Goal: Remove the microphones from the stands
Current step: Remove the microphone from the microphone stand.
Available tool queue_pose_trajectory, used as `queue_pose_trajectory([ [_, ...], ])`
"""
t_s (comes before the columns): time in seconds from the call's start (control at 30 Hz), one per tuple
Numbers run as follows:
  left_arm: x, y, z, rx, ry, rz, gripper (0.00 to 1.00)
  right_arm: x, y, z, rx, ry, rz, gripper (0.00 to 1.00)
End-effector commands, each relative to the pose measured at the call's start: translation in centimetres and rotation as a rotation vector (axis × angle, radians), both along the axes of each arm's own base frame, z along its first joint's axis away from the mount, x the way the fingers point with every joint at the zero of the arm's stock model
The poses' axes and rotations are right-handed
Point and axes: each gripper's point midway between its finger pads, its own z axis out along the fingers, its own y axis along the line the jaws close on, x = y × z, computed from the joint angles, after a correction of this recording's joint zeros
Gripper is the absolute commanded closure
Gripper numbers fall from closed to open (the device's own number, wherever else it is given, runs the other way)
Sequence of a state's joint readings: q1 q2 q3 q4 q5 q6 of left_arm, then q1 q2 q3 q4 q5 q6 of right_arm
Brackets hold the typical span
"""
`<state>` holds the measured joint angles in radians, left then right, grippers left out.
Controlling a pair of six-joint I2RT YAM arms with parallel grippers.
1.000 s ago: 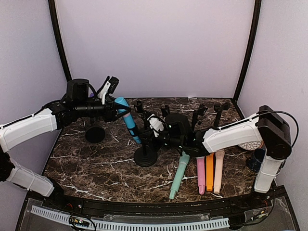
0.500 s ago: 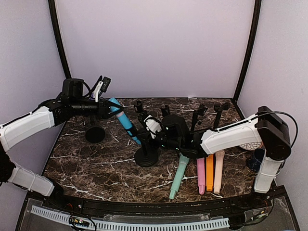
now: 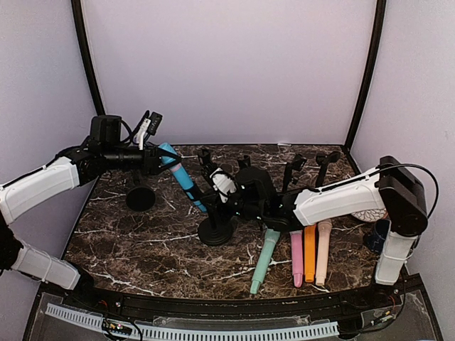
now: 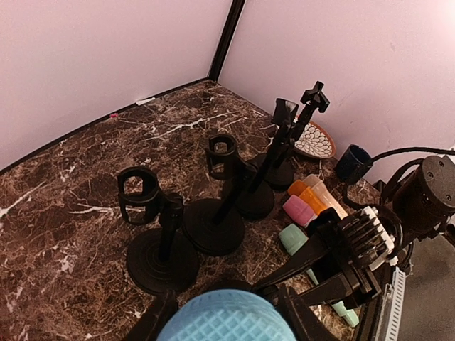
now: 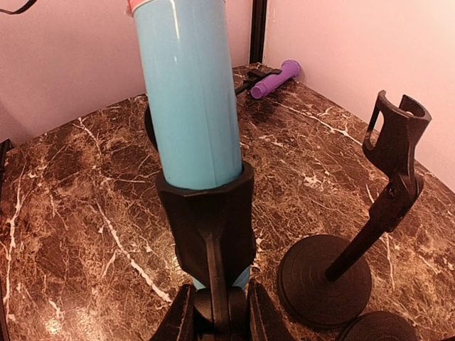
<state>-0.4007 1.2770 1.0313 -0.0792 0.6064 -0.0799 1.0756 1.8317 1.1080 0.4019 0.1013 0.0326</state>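
We clamp left gripper (image 3: 161,153) on blue microphone (image 3: 184,182) head for pull. Right gripper (image 5: 219,316) pinches stand (image 3: 215,233) stem, bracing it on surface (image 3: 142,241). Microphone not yet free.

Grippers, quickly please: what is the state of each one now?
Left gripper: shut on the blue microphone, at its head.
Right gripper: shut on the stand, just under its clip.

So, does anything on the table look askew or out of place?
The blue microphone leans steeply in its stand, head held by the left hand. A purple microphone lies flat near a corner.
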Motion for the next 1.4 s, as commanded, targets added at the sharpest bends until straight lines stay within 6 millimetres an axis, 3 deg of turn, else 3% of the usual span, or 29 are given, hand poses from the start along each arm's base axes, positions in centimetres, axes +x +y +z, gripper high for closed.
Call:
queue_pose_trajectory([
  [0.0,1.0,1.1,2.7,0.13,-0.281,0.081,1.0,1.0,-1.0,-4.0,-0.089,0.132,-0.055,1.0],
  [0.13,-1.3,-1.2,2.2,0.179,-0.338,-0.018,1.0,1.1,-0.7,-4.5,-0.084,0.162,-0.048,1.0],
  [0.27,-1.7,-1.7,2.4,0.168,-0.346,-0.036,1.0,1.2,-0.7,-4.7,-0.089,0.17,-0.049,1.0],
  [0.6,-0.2,1.0,4.0,0.167,-0.369,0.141,1.0,1.0,-0.9,-5.1,-0.111,0.172,-0.046,1.0],
  [0.97,2.6,5.3,5.6,-0.019,-0.246,0.24,1.0,-0.1,0.0,-4.9,-0.17,0.095,-0.01,1.0],
  [1.37,2.8,5.5,5.4,-0.027,-0.24,0.241,1.0,-0.2,0.1,-4.7,-0.171,0.079,-0.011,1.0],
])
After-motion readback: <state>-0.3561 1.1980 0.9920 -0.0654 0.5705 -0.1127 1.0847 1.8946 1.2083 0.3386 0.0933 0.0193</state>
